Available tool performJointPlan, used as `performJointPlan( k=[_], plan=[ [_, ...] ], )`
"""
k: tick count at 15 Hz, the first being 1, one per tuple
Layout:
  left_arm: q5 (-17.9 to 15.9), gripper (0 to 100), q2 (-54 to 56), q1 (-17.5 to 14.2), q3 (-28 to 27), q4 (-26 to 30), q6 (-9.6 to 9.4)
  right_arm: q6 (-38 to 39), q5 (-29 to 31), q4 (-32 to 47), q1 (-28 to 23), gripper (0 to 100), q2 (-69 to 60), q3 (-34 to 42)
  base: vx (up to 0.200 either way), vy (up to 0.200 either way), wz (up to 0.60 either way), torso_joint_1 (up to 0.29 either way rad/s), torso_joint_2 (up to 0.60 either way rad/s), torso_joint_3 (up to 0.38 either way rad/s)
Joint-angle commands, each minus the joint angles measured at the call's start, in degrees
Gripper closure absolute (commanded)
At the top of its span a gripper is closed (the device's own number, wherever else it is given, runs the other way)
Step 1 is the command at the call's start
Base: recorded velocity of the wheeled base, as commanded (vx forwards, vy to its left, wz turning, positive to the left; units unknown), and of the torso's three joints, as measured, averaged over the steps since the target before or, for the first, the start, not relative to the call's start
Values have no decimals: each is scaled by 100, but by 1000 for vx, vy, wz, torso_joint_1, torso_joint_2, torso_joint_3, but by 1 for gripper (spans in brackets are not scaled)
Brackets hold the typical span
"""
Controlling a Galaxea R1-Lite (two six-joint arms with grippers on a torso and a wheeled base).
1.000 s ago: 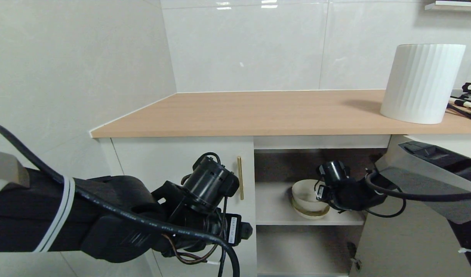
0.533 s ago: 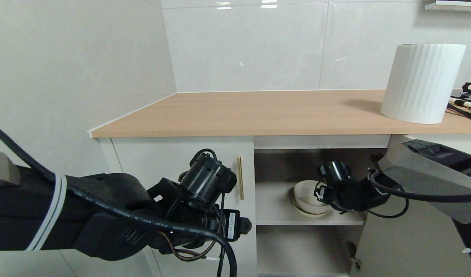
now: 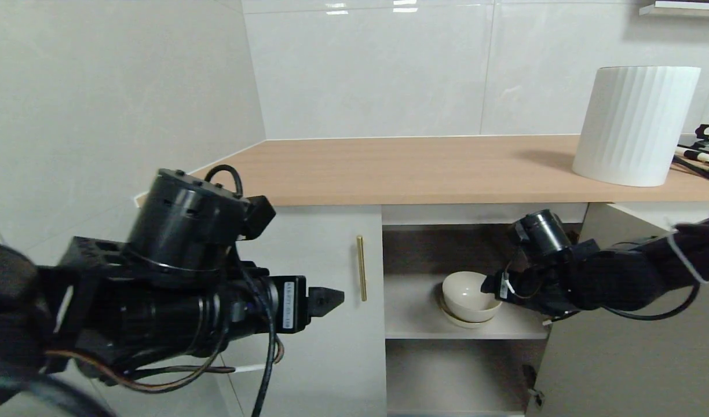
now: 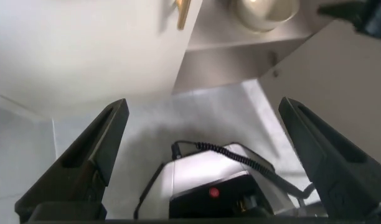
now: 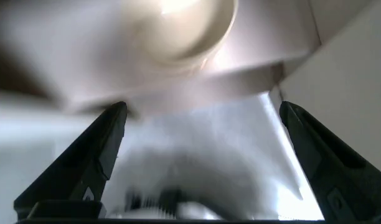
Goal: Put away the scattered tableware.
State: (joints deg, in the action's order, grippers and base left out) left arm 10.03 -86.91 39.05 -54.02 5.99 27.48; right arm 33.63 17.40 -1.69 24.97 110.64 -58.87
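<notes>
Left gripper (image 3: 325, 301) is nearest, in front of the shut door (image 3: 308, 255), short of its handle (image 3: 360, 268). Its fingers (image 4: 84, 168) are spread wide with nothing between. Right gripper (image 3: 493, 286) is at the cupboard mouth, just beside the right rim of the bowl (image 3: 469, 294); can't tell if touching. Fingers (image 5: 94, 155) are spread and empty. Bowl is upright on a plate (image 3: 456, 319) on the middle shelf (image 3: 412, 321). Bare shelf to its left, open door (image 3: 621, 359) to its right, counter (image 3: 418, 168) above.

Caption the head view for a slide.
Right gripper open beside a cream bowl on the cabinet shelf; left gripper open before the door.
</notes>
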Motion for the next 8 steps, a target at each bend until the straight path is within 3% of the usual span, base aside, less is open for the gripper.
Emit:
performJointPlan(
  k=[1, 5, 8],
  plan=[
    [-19, 0, 1132, -20, 576, 8, -93, -6, -140, 820, 650, 0, -1792, 561, 0, 0, 0, 0, 0, 0],
    [-247, 0, 1958, -169, 1236, -27, -93, -15, -122, 1426, 1116, 0, -2715, 886, 0, 0, 0, 0, 0, 0],
    [-362, 0, 2020, -371, 1271, -212, -85, -24, -131, 1549, 1116, 0, -2829, 1106, 0, 0, 0, 0, 0, 0]
  ],
)
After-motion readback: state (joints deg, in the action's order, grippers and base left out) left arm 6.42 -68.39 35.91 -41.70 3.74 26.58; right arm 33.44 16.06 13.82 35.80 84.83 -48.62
